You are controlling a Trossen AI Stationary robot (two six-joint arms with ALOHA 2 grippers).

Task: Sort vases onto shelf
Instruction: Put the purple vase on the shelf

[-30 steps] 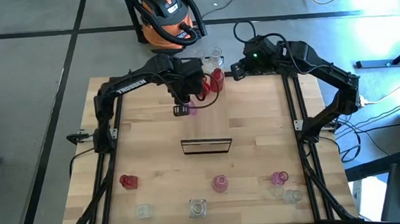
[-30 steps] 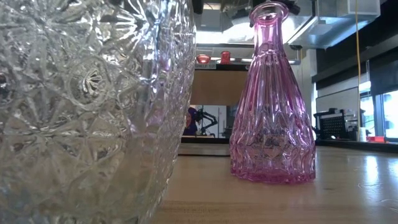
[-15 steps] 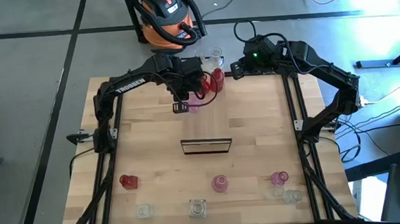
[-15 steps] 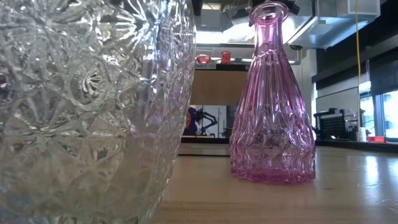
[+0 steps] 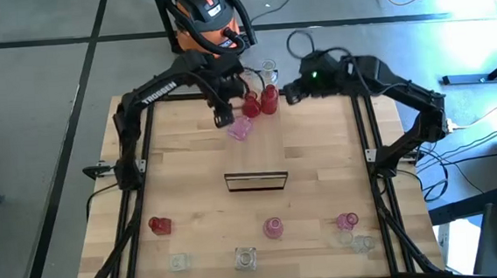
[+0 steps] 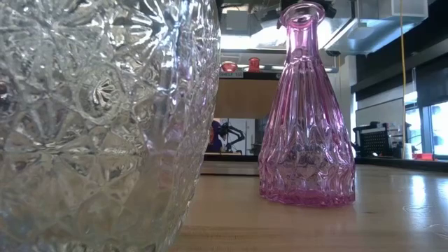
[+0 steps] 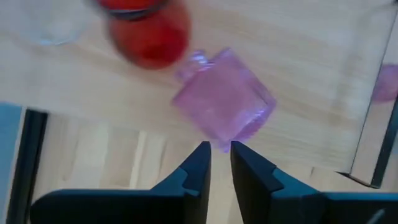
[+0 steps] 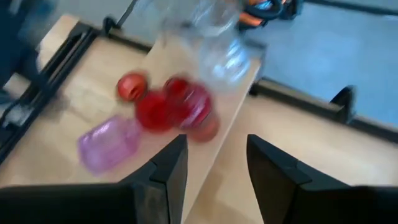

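Observation:
A pink vase (image 5: 240, 129) (image 7: 224, 102) (image 8: 109, 144) appears to lie on its side on the light-wood shelf (image 5: 262, 151), near that plank's far end. Two red vases (image 5: 260, 101) (image 7: 146, 37) and a clear vase (image 5: 267, 70) (image 8: 217, 43) stand just beyond it. My left gripper (image 5: 222, 116) (image 7: 217, 152) hovers left of the pink vase, its fingers almost together with nothing between them. My right gripper (image 5: 289, 91) (image 8: 214, 162) hangs open to the right of the red vases. More vases stand along the near edge: red (image 5: 158, 225), pink (image 5: 273, 227) and clear (image 5: 245, 259).
The low view is filled by a big cut-glass clear vase (image 6: 105, 119) and a tall pink bottle vase (image 6: 306, 119). The shelf's dark front edge (image 5: 256, 181) is mid-table. More vases crowd the near right corner (image 5: 352, 232). An orange vacuum (image 5: 209, 19) sits beyond the far edge.
My left gripper has swung toward the table's far edge and rolled a little. The pink vase, which was right at its fingertips, now lies apart from it on the shelf and shows as a larger, paler shape.

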